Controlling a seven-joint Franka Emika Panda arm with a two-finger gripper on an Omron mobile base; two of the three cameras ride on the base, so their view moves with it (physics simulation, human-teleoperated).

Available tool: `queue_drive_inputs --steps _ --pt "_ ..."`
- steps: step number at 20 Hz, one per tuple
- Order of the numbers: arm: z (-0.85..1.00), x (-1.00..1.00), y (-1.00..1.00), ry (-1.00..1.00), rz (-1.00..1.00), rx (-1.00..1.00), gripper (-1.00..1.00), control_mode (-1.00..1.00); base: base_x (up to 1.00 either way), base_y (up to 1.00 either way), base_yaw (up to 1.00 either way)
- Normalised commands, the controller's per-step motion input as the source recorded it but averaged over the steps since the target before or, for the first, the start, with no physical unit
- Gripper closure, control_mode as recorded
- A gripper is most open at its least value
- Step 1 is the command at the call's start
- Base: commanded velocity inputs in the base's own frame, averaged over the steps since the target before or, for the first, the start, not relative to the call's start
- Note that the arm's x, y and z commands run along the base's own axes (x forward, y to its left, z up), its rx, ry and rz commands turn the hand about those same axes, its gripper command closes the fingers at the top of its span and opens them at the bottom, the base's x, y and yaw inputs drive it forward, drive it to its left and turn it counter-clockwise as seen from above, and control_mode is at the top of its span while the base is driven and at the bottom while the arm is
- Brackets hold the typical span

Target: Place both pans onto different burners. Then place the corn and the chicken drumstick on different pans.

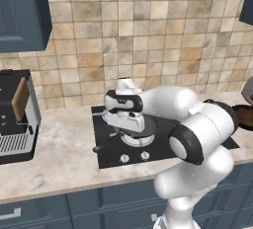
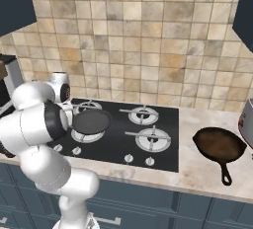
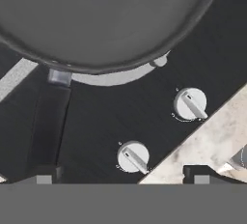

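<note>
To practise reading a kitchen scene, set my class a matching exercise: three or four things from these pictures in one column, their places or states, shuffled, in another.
Things:
1. dark grey-black frying pan
2. dark reddish-brown frying pan
3. robot's two-finger gripper
4. small round silver knobs

Places or states:
A. open, above the pan's black handle
B. on the stone counter, right of the black cooktop
C. on a front burner
D. along the cooktop's front edge

Pairs: 1-C, 2-B, 3-A, 4-D

No readable text, labels, brands or numbers anywhere, not even beside the cooktop knobs (image 3: 133, 156).
</note>
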Motion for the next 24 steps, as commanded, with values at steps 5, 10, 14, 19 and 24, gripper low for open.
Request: queue_drive_inputs --steps 5,10,14,19,24 --pt "0.16 -0.16 -0.77 0.00 0.09 0.00 -1.00 -1.00 0.00 0.00 0.00" --pt "0.09 -0.18 -0.89 0.00 0.12 0.00 -1.00 -1.00 0.00 0.00 0.00" --pt "0.05 -0.13 -0.87 0.00 0.13 0.00 -1.00 -1.00 0.00 0.00 0.00" --pt "0.03 -0.05 -0.83 0.00 0.12 0.00 -1.00 -1.00 0.00 0.00 0.00" --pt "0.00 0.00 -0.83 0.00 0.12 0.00 -1.00 -1.00 0.00 0.00 0.00"
